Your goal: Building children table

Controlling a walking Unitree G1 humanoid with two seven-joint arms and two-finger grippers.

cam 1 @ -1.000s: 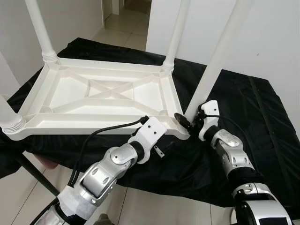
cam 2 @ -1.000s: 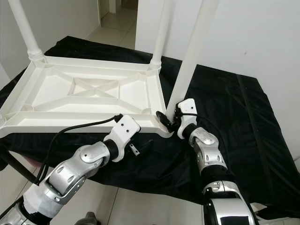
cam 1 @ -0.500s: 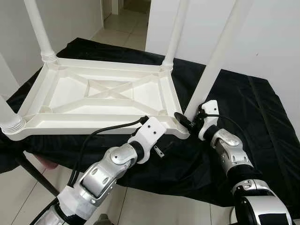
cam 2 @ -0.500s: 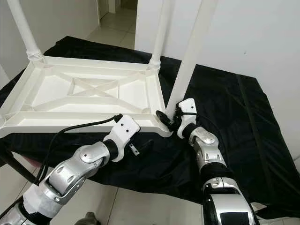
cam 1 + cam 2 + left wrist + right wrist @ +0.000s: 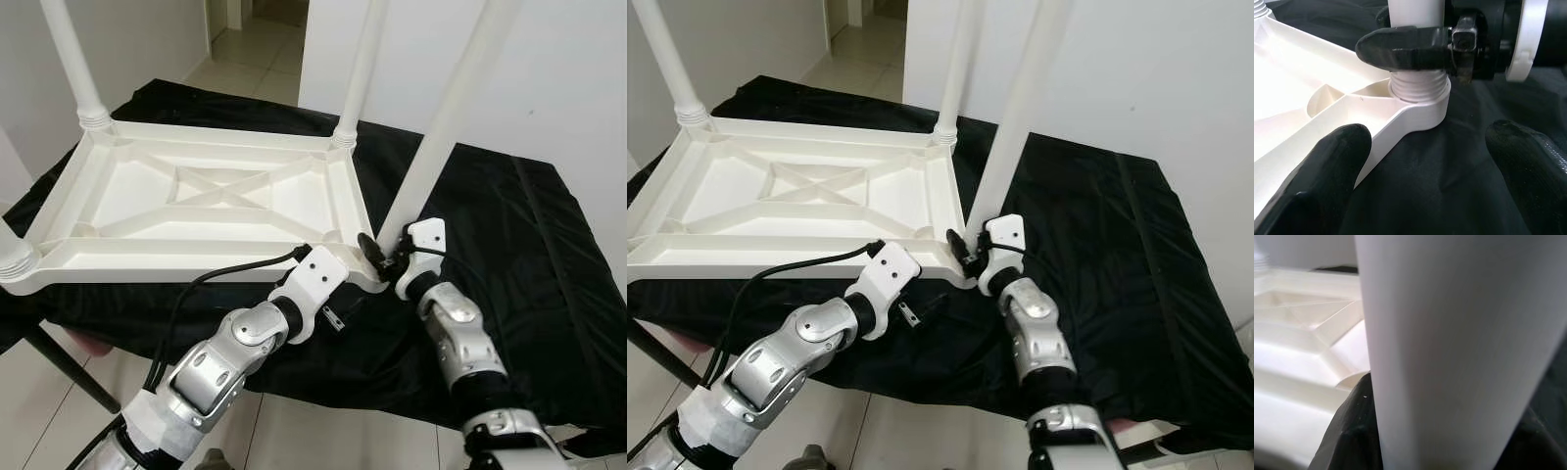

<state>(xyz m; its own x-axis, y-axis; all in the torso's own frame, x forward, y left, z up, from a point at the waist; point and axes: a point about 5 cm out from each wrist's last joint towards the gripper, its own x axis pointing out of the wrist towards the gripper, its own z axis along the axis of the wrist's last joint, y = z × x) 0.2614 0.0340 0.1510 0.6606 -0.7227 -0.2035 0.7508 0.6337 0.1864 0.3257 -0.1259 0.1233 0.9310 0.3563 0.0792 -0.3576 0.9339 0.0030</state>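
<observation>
Black cloth point(image 5: 509, 245); right end effector point(image 5: 384, 257) clamps table leg point(image 5: 441, 127).

An upturned white plastic children's table point(image 5: 211, 201) with plain white tubular legs point(image 5: 446, 113) lay on a solid black cloth point(image 5: 509, 255). Both silver arms carried white wrist housings and black fingers point(image 5: 1334, 166). The floor tiles point(image 5: 260, 59) were pale cream.

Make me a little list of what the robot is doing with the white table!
table top: upside down on black cloth
near corner leg: standing in its corner socket
right tool: closed around that leg's base
left tool: open, beside the same corner, touching nothing
other legs: three already standing in their corners
</observation>
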